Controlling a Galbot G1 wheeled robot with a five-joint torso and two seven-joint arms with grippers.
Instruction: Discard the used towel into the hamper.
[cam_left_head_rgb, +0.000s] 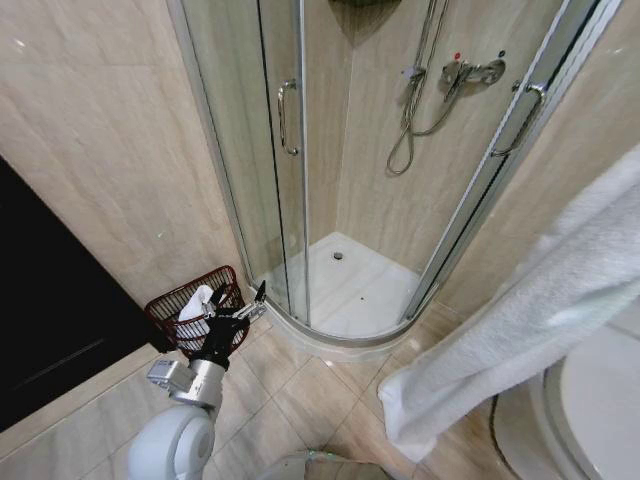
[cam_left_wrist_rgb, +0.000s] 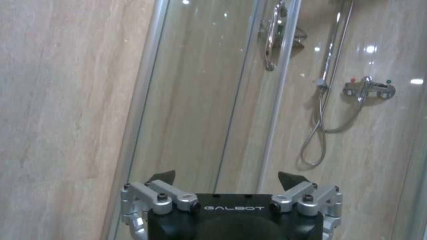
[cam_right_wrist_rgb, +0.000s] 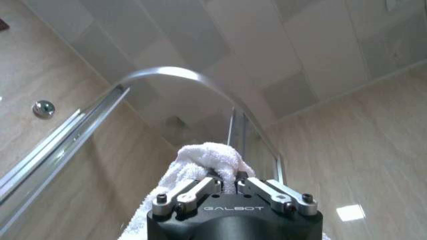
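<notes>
Both fingers of the right gripper (cam_right_wrist_rgb: 227, 181) pinch the towel (cam_right_wrist_rgb: 207, 157).

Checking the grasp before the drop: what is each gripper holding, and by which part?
The right gripper pinches the white towel at a bunched fold. The left gripper is open, holding nothing, near the hamper.

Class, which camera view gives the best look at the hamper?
The head view: the hamper stands on the floor by the wall, something white inside, the open left gripper beside it. The wrist views face the shower and ceiling instead.
</notes>
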